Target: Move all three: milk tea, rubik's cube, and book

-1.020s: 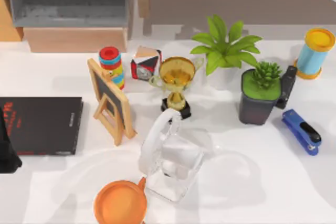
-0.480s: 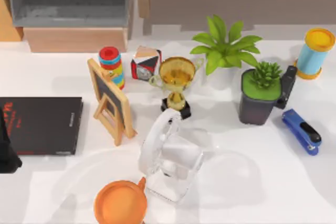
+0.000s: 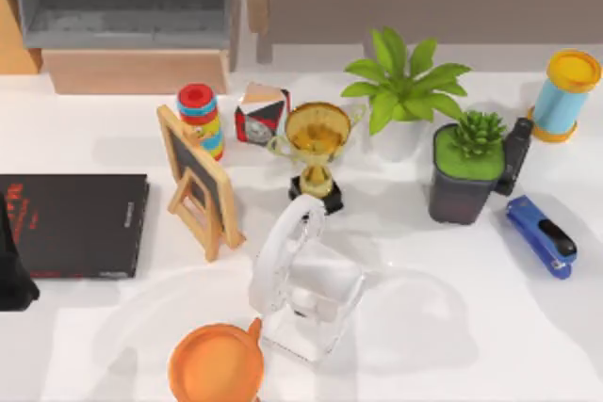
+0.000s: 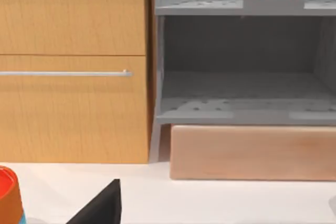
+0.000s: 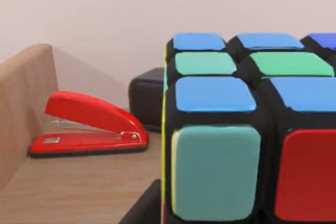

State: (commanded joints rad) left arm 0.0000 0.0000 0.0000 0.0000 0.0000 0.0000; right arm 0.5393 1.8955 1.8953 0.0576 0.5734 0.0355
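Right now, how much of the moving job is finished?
Nothing looks clearly finished yet. The right arm is at a wooden shelf with the rubik's cube right up close, next to a red stapler; I cannot tell whether the cube is held or already set down. The book lies on the table's left beside the left arm, not yet moved. I cannot pick out the milk tea for sure.
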